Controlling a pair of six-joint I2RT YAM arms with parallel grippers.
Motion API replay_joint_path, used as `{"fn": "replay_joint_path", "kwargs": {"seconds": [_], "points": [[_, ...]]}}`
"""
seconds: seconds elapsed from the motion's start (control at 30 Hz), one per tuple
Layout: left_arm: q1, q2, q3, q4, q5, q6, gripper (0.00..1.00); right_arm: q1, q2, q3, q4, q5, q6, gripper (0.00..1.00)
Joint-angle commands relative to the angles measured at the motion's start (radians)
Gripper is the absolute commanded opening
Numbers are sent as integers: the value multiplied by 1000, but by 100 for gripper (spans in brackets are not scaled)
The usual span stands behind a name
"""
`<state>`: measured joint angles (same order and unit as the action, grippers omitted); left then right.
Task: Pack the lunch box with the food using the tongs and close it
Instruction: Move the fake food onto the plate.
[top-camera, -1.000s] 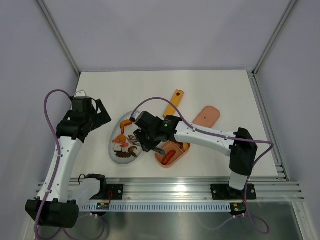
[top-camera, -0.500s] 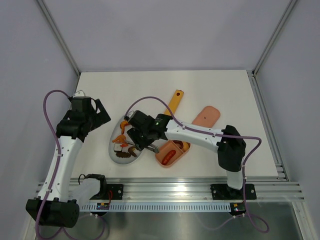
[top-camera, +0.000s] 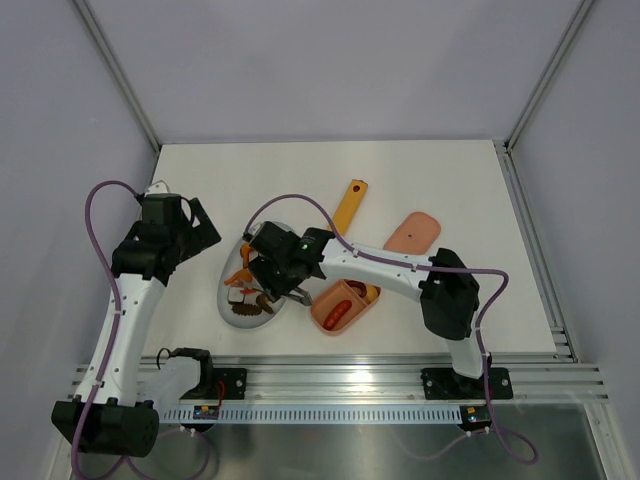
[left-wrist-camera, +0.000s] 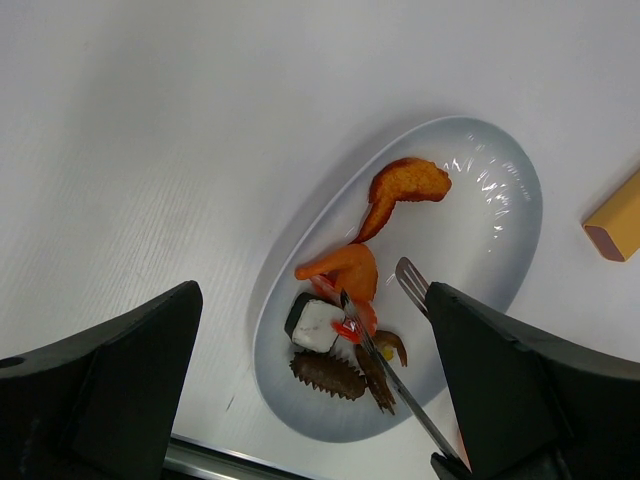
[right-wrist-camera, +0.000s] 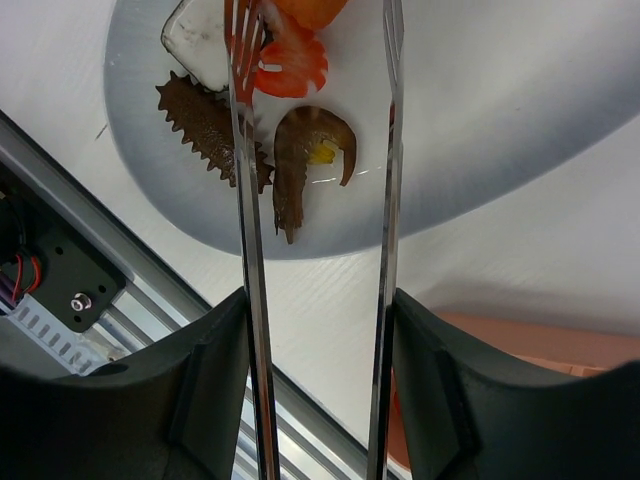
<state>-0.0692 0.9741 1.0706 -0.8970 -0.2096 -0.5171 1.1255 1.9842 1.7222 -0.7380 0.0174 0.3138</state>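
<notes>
The right wrist view gives what the overhead one hides. The right tool (right-wrist-camera: 318, 310) is pressed onto the tongs (right-wrist-camera: 390, 200), one finger against each silvery arm. The arms run out ahead of it, standing apart, with nothing pinched at their tips. Beyond the fingertips lies the white plate (right-wrist-camera: 480, 120). The left arm of the tongs crosses a spiny brown piece (right-wrist-camera: 205, 125) and ends over a red curled piece (right-wrist-camera: 292, 62); whether it touches that piece is hard to tell. A brown curl (right-wrist-camera: 310, 150) sits between the two arms, and the dark-and-white cube (right-wrist-camera: 195, 30) lies just left of the left tip. A corner of the pink lunch box (right-wrist-camera: 540, 345) shows beside the tool's right finger.

The left wrist view shows the left tool (left-wrist-camera: 312, 295) spread wide and holding nothing, with the plate in sight between its fingers. Only here do the orange shrimps (left-wrist-camera: 405, 185) show whole, ahead of the tong tips.

From above, the right arm covers part of the plate. The lunch box sits on the counter (top-camera: 300, 170) to the right of the right tool, with a red sausage (top-camera: 337, 314) inside. The lid (top-camera: 414, 233) and a yellow-orange bar (top-camera: 347, 205) lie well apart from the tool.
</notes>
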Motion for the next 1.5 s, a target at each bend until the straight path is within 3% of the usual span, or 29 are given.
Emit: {"fn": "replay_joint_path", "kwargs": {"seconds": [0.0,0.43,0.7,1.13,1.47], "points": [[6,-20,-4,24,-5,6,99,2,14,50,17,7,-1,62],[8,-18,-9,27,-4,9,99,2,61,79,20,-11,-7,62],[9,-14,-6,29,-1,9,99,-1,39,65,9,13,-9,50],[9,-5,-1,35,13,6,99,-84,-143,-185,3,96,30,49],[9,2,-1,41,27,2,99,-121,-193,-213,-15,135,33,51]]}}
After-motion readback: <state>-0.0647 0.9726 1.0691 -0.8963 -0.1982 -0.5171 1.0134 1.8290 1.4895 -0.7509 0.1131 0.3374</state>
